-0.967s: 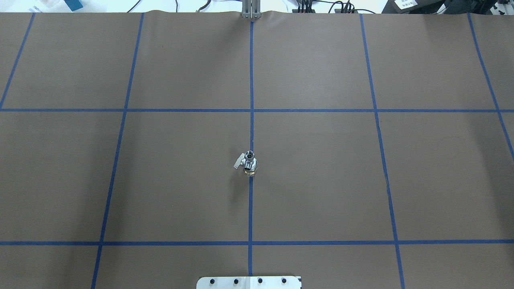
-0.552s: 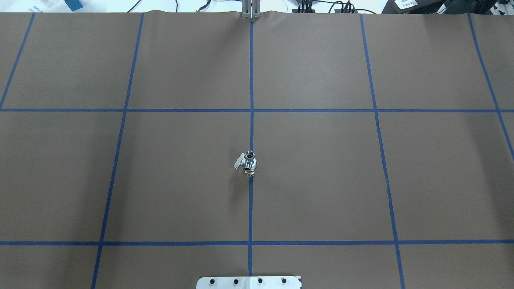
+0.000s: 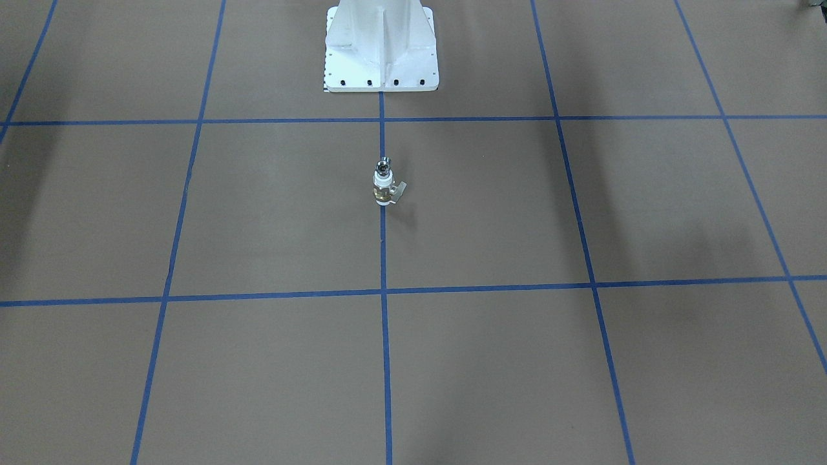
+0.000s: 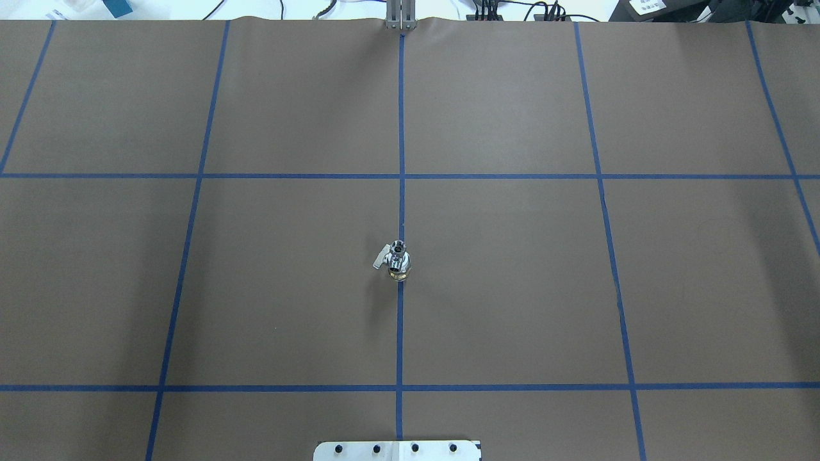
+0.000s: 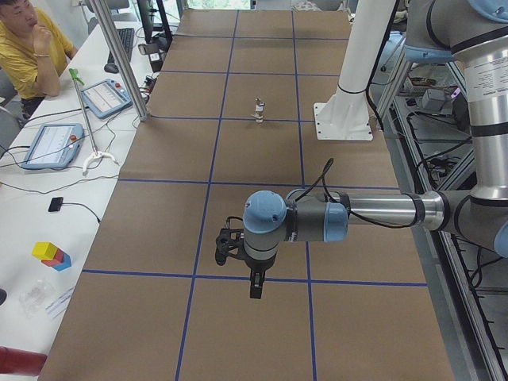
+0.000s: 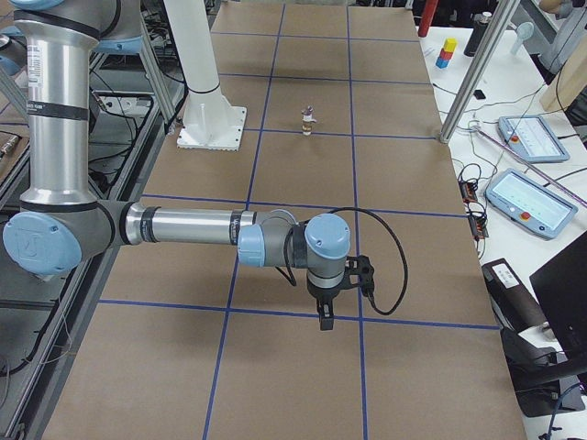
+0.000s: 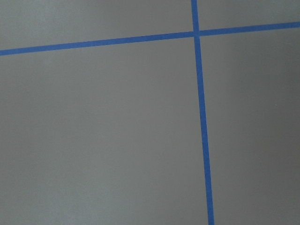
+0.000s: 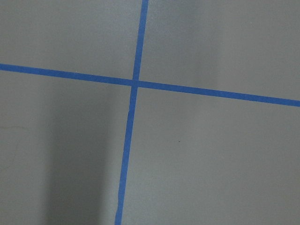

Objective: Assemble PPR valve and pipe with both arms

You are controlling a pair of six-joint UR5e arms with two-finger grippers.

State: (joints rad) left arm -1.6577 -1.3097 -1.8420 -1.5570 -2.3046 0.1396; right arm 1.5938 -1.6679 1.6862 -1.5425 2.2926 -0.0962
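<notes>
Exterior left view places the left arm [image 5: 373, 210] nearest to us, stretched level over the worktop [image 4: 512, 288] with the left end effector [image 5: 254, 287] pointing straight down above a blue tape line [image 7: 201, 117]. We cannot tell from this side view whether its jaws are parted or closed, and its wrist camera shows only bare covering and tape, with nothing beneath it. Exterior right view gives the same finding for the right arm [image 6: 183, 227]: the right end effector [image 6: 325, 321] hangs over a tape crossing, jaw state not determinable, nothing seen under it. We judge both arms to be parked outboard, well apart from the workpiece, so that neither can knock it. Farther along, at mid-worktop, the PPR valve [image 3: 382, 189] stands upright on the centre tape line, base on the worktop, its small side handle [image 3: 400, 188] projecting towards the robot's left. No pipe sits on top of the valve, and its upper end is open. We judge the two not to be mated. The central position suits equal reach from either arm. Beyond the valve, the white pedestal [image 3: 381, 45] is bolted down at the robot's edge, and a person [image 5: 28, 48] is seated beside the worktop.
</notes>
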